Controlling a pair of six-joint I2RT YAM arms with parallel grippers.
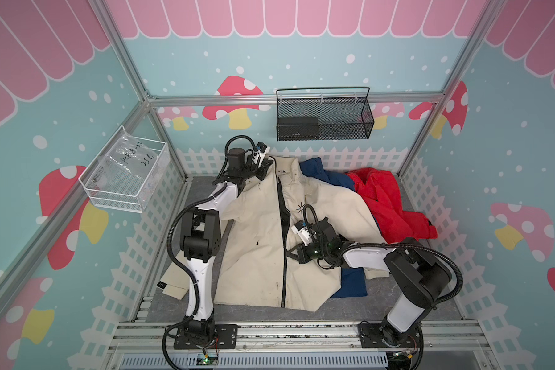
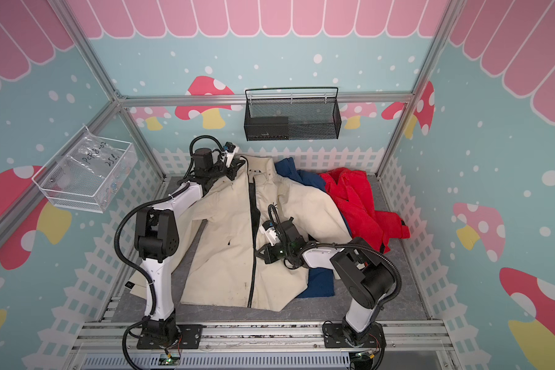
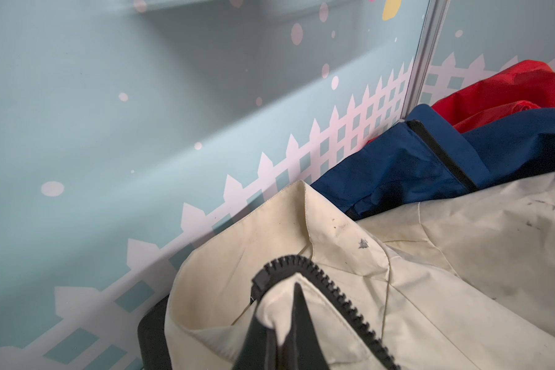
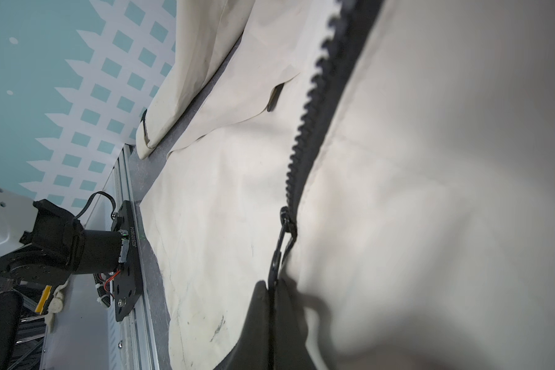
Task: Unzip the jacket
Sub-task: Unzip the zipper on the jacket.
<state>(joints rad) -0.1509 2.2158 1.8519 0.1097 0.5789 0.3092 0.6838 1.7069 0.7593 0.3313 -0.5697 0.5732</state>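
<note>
Jacket (image 1: 257,224) hem short of front rail (image 1: 285,330), bare mat strip (image 1: 253,315) between.

- Bag (image 1: 129,162) in basket (image 1: 116,199) left of the jacket (image 1: 257,224): handwritten "PcF8-02", below it "25" and an unclear mark.
- Jacket chest: black starburst sign (image 1: 301,208).
- Jacket collar tag (image 1: 281,170): too small to read.

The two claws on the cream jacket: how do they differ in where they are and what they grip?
The left gripper pinches the collar edge at the cream jacket's top; the right gripper pinches the zipper pull partway down the front. The left gripper sits by the back wall, the right gripper over the jacket's middle. Both are shut on the same jacket.
</note>
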